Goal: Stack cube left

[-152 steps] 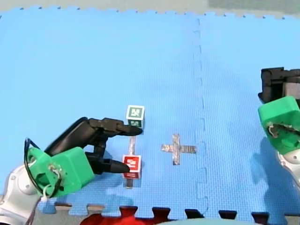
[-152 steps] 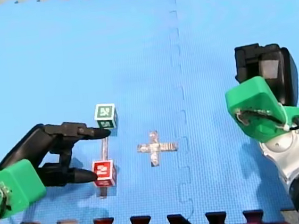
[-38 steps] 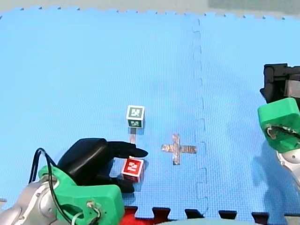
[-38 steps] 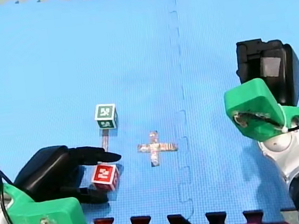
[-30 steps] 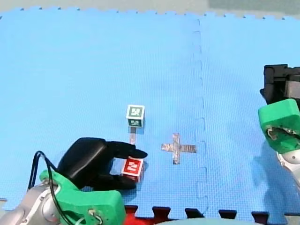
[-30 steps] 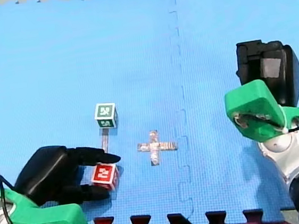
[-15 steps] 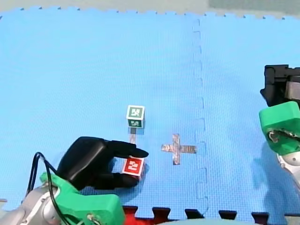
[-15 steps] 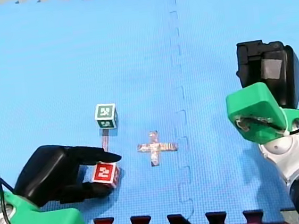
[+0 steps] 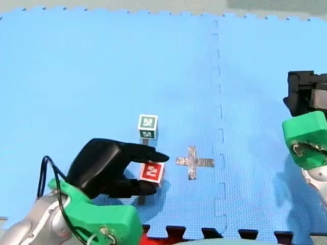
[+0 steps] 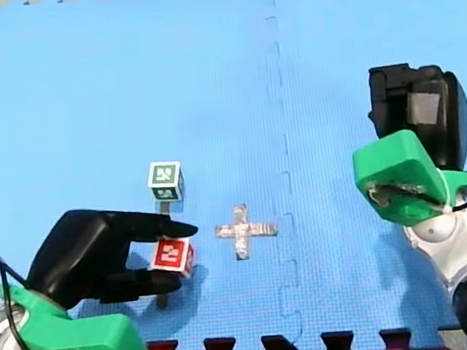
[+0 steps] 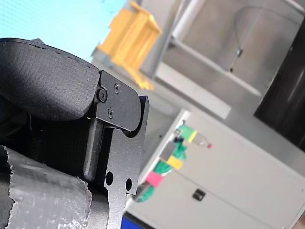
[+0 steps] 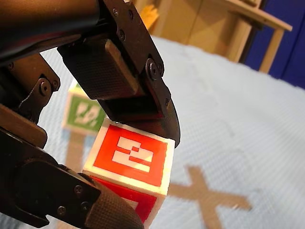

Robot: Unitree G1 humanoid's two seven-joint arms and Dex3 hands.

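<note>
My left hand (image 9: 145, 171) comes in from the lower left and is shut on the red cube (image 9: 152, 173), holding it a little above the mat. In the second wrist view the red cube (image 12: 128, 167) sits pinched between black fingers (image 12: 119, 76), with the green cube (image 12: 83, 112) behind it. That green cube (image 9: 147, 125) stands on the blue mat just beyond the held red one. My right hand (image 10: 416, 122) hangs at the right edge, away from both cubes.
A silver tape cross (image 9: 193, 162) is stuck on the blue foam mat (image 9: 102, 66) right of the cubes. A seam (image 9: 218, 102) runs down the mat. A short tape strip (image 10: 164, 209) lies below the green cube.
My left hand closed on the red cube and lifted it off the mat, carrying it slightly up and right toward the green cube. The right hand stayed put.
</note>
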